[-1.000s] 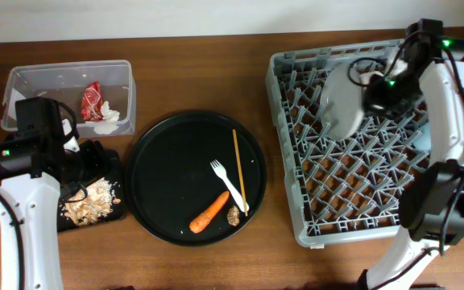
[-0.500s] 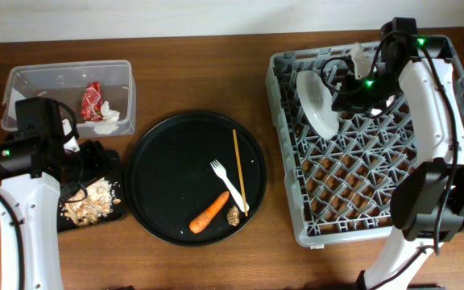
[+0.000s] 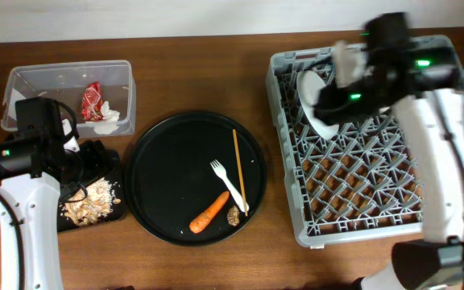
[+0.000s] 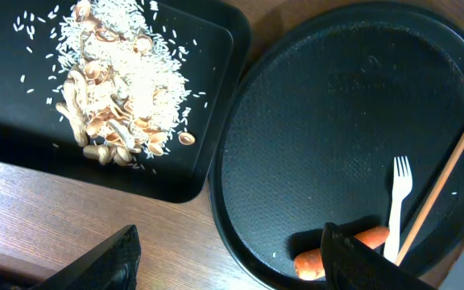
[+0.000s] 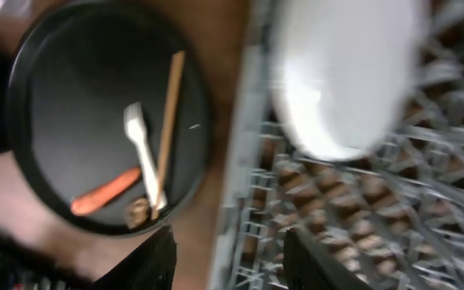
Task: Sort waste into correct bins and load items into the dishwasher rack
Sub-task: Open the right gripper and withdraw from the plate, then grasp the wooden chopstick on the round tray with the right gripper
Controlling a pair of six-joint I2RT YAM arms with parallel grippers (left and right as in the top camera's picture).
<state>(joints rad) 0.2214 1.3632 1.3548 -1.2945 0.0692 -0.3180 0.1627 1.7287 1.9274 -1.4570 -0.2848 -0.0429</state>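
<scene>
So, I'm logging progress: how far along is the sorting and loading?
Done: wrapper and tissue lie in the tub, scraps in the black tray, plate sits in the rack. In hand: nothing; left gripper and right gripper are open and empty. Left: carrot, lump, fork and chopstick on the round tray.

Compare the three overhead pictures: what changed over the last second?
The right gripper tilted the plate onto its edge in the far left part of the rack, let go and moved off, open. The left gripper, round tray, clear tub and black tray stayed put.
</scene>
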